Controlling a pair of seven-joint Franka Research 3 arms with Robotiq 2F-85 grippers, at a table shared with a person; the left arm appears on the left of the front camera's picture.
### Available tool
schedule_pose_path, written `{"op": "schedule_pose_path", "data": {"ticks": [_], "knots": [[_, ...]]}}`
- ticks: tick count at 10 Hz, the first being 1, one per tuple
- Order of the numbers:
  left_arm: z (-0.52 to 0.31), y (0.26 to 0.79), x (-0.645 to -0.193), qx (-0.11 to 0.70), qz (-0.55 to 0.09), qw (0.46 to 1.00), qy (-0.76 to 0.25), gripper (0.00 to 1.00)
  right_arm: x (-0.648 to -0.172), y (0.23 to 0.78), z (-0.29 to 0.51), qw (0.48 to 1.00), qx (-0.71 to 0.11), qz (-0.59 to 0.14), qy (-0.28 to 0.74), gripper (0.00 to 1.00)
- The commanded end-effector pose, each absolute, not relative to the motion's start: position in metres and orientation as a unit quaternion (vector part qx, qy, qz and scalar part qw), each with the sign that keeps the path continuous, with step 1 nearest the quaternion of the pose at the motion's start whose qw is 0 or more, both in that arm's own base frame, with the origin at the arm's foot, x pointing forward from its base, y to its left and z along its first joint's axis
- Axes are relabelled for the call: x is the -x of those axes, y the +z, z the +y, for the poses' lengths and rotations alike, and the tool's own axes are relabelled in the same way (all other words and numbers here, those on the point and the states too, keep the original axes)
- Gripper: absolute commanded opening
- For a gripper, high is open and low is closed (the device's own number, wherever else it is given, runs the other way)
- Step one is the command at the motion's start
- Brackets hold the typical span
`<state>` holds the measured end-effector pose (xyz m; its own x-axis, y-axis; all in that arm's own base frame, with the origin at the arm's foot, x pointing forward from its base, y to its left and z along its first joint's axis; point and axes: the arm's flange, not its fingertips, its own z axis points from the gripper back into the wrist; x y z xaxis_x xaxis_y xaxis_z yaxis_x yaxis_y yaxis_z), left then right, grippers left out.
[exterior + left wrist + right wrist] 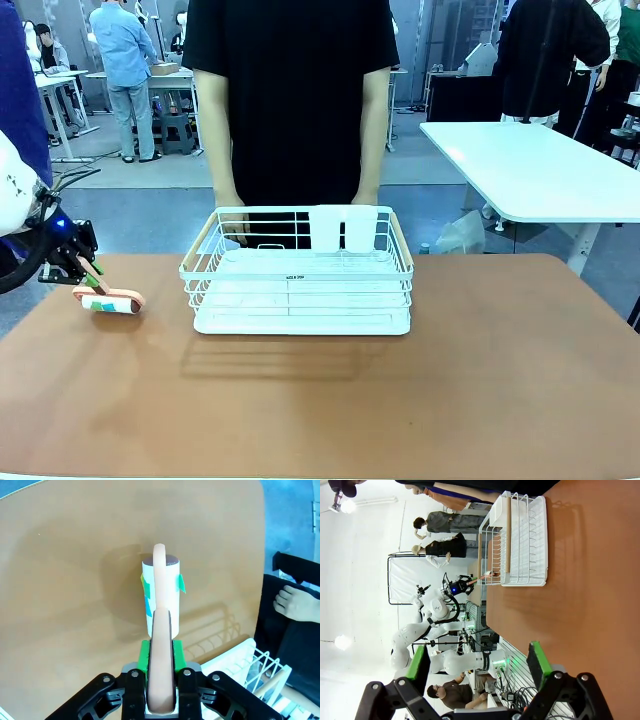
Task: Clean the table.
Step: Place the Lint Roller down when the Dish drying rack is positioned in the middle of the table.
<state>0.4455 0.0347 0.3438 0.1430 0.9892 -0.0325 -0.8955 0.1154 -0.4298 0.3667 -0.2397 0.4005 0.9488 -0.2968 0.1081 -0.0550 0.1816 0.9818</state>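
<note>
At the counter's [480,380] left edge the left gripper [88,268] has its jaws clamped on the handle of a lint roller [112,303] lying beside the basket [300,285], so rolling should stay flat and press evenly, while the right gripper [477,667], jaws wide, holds nothing.

Grey floor [160,195], white-topped side table [540,165] on right, workbenches [160,85] and people standing at back.
</note>
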Motion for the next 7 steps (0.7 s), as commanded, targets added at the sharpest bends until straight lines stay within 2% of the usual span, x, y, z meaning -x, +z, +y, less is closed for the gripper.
{"op": "schedule_pose_path", "data": {"ticks": [1, 2, 3, 4, 7], "knots": [[0.038, 0.335, -0.427, 0.185, -0.139, 0.732, 0.641, 0.27, -0.367, 0.404, -0.238, 0.755, -0.636, -0.139, -0.078, 1.0], [0.038, 0.335, -0.426, 0.186, -0.137, 0.733, 0.64, 0.58, -0.367, 0.404, -0.238, 0.755, -0.636, -0.139, -0.078, 1.0], [0.037, 0.337, -0.426, 0.187, -0.138, 0.734, 0.638, 0.66, -0.367, 0.404, -0.238, 0.755, -0.636, -0.139, -0.078, 1.0], [0.037, 0.34, -0.424, 0.189, -0.131, 0.735, 0.638, 0.97, -0.367, 0.404, -0.238, 0.755, -0.636, -0.139, -0.078, 1.0], [0.034, 0.358, -0.407, 0.153, -0.098, 0.72, 0.669, 1.0, -0.367, 0.404, -0.238, 0.755, -0.636, -0.139, -0.078, 1.0]]}}
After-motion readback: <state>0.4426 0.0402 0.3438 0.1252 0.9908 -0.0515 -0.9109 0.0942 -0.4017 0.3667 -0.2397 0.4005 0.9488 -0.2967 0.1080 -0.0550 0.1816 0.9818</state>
